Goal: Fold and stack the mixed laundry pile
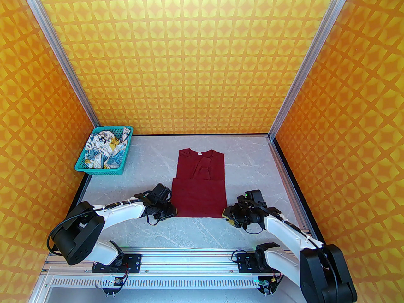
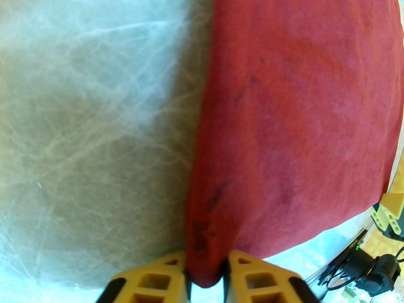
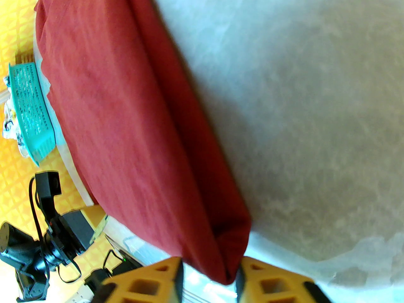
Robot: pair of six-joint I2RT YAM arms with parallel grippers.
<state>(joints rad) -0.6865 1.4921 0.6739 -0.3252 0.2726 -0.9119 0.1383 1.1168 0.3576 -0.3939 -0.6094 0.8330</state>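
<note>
T-shirt (image 1: 200, 185) of dark red cloth, flat at mid-table, a gripper at each near corner.

Its top half shows collar and tucked sleeve; the lower half is a smooth matte rectangle, slightly fuzzy up close. The left gripper (image 2: 205, 264) has its jaws nearly together, pinching the near-left corner into a bunched tip between yellow plastic fingers (image 2: 151, 279) with square cut-outs. The right gripper (image 3: 210, 267) has its jaws a little apart around the thick folded near-right corner; I cannot tell whether they clamp it. The white printed garment (image 1: 104, 150) lies crumpled in the teal perforated basket (image 1: 82, 166) at the far left of the grey veined table (image 1: 195, 232).
</note>
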